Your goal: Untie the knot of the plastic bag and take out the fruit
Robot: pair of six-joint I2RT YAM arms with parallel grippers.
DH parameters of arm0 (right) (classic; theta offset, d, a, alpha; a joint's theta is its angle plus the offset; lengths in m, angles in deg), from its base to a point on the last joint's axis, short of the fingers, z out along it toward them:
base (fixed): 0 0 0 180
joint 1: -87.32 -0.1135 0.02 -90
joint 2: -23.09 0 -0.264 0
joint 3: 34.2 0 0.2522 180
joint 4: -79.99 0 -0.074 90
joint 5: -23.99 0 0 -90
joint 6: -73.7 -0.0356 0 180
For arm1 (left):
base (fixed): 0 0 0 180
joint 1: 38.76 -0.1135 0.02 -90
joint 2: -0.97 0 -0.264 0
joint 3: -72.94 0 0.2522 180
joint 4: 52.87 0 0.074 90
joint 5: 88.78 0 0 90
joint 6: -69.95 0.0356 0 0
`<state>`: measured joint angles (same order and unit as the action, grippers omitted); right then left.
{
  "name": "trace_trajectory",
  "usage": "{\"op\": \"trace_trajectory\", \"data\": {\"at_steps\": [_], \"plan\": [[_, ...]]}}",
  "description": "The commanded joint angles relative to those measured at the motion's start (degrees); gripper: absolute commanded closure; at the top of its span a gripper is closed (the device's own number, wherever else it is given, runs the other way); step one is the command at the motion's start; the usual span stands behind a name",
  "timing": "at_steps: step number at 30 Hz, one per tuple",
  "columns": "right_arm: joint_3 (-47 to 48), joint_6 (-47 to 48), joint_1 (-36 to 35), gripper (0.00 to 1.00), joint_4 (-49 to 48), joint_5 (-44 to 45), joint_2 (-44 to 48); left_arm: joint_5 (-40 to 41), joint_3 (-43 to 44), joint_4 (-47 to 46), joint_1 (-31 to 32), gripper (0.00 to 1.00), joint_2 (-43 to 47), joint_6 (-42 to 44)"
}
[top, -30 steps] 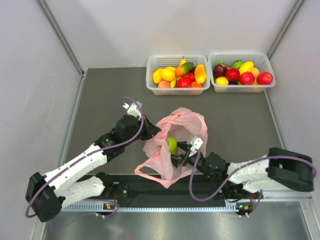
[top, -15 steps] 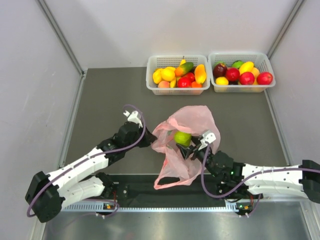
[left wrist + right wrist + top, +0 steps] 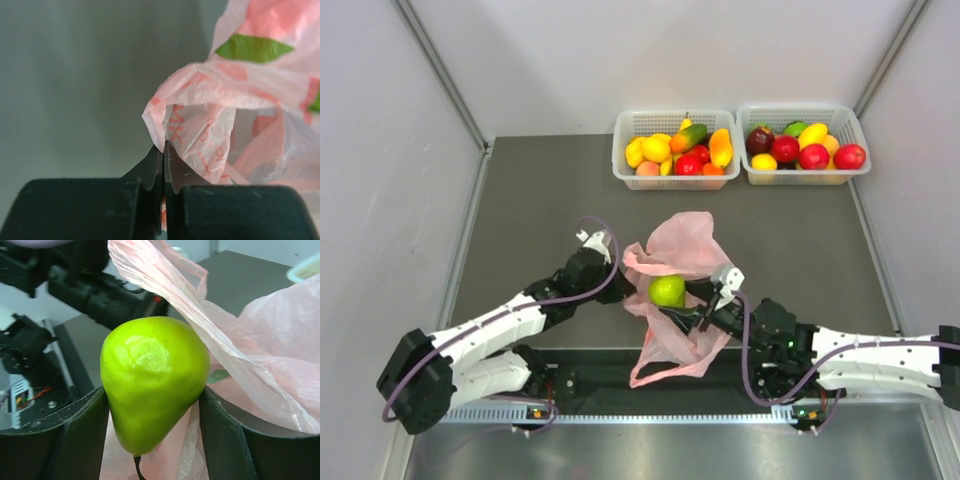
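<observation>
We judge the knot undone: our left pincer (image 3: 163, 152) is clenched on the bag (image 3: 200, 125), our right pincer (image 3: 154, 415) grasps a pear (image 3: 155, 370) at its mouth. We cannot tell what remains inside.

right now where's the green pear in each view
top external: glossy green pear at centre, against the translucent pink plastic bag.
left wrist: pear not seen, only bag film.
right wrist: fills centre, gripped by the right hand.
shared landmark: the pink bag.

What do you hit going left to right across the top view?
Left gripper → pear → right basket. Bag and left basket overlap the pear, so left out.
</observation>
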<state>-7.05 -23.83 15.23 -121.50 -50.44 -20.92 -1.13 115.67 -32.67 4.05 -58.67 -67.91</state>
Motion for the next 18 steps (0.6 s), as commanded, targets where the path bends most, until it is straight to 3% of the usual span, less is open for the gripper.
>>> {"op": "trace_trajectory", "data": {"at_steps": [1, 6, 10, 15, 18], "plan": [[2.96, 0.32, 0.02, 1.00, -1.93, -8.37, 1.99, -1.43, 4.68, -5.82, 0.43, 1.00, -2.49, 0.92], [4.18, 1.02, 0.29, 1.00, -2.29, -6.00, 6.38, -0.82, 4.34, -5.65, 1.05, 1.00, -7.77, 2.15], [5.24, 1.29, 0.64, 1.00, -0.62, -6.43, 9.72, 4.87, 1.97, -3.37, 1.05, 1.00, -10.49, 3.47], [6.56, 1.03, 0.64, 1.00, 5.44, -7.40, 15.08, 10.26, 1.62, 0.59, 0.44, 1.00, -10.68, 4.09], [6.04, 0.94, 0.64, 0.99, 7.82, -2.76, 18.94, 11.57, 1.96, 2.78, -0.09, 1.00, -9.89, 4.61]]}}
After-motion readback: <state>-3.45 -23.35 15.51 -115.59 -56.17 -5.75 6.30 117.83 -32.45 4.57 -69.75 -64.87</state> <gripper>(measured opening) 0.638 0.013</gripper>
